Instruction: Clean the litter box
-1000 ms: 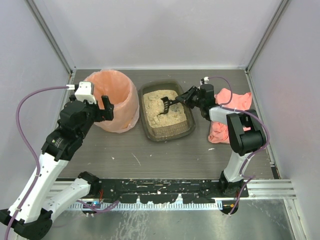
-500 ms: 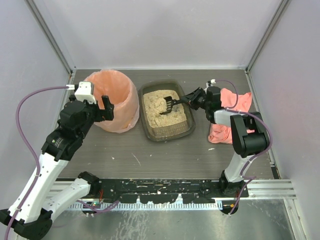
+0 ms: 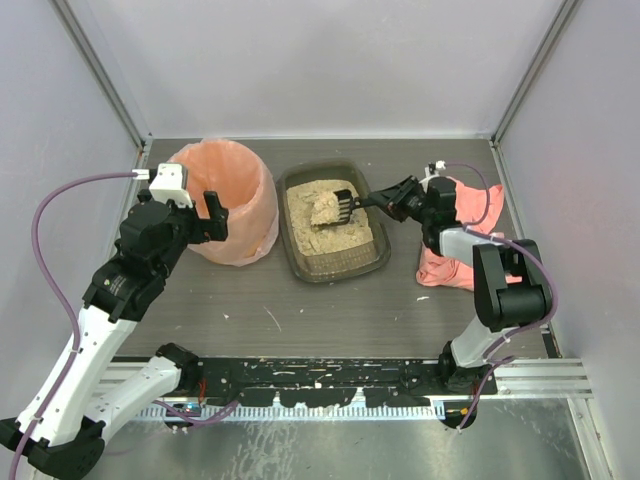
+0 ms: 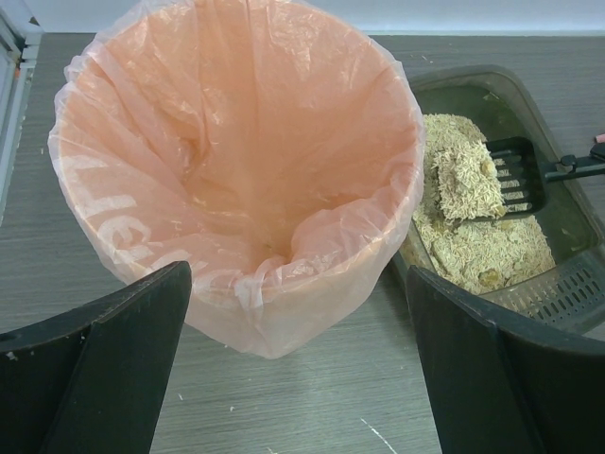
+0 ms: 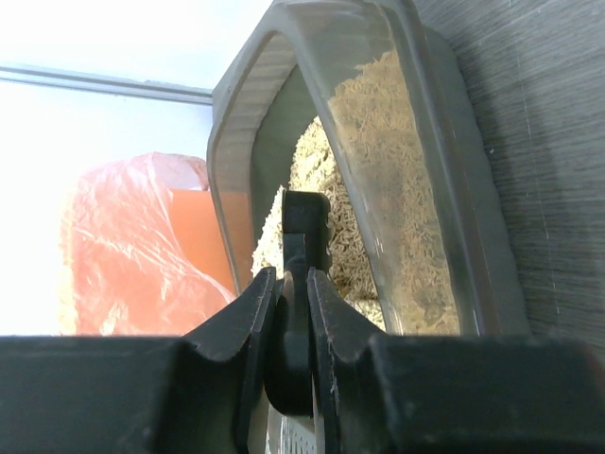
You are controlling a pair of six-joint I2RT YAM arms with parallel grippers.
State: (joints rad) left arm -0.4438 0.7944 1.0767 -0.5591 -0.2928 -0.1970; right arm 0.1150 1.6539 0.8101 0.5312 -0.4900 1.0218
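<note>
Right end effector [image 5: 291, 284] clenched on scoop [image 4: 525, 175], handle end hidden; left end effector [image 4: 295, 276] spread.

Lab robot cell: white walls [image 3: 320, 60], aluminium frame [image 3: 522, 85].

The right gripper [image 5: 288, 284] is clamped on a thin black plastic scoop handle [image 5: 304, 222] above the litter.

The two black jaws press on both sides of the handle, which is seen edge-on and runs up from between them toward the shallow dark olive-brown rectangular plastic litter box [image 5: 444, 142]. Beige granular litter [image 5: 378, 132] is banked along the box's inner wall and heaped around the handle's far end. The box sits on the dark grey wood-grain counter [image 5: 544, 142], with its rounded far corner near a counter edge below a bright pale wall. Past the box's other long side stands a round bin lined with a peach-pink plastic bag [image 5: 132, 246]. Whether the bin touches the box cannot be told.
</note>
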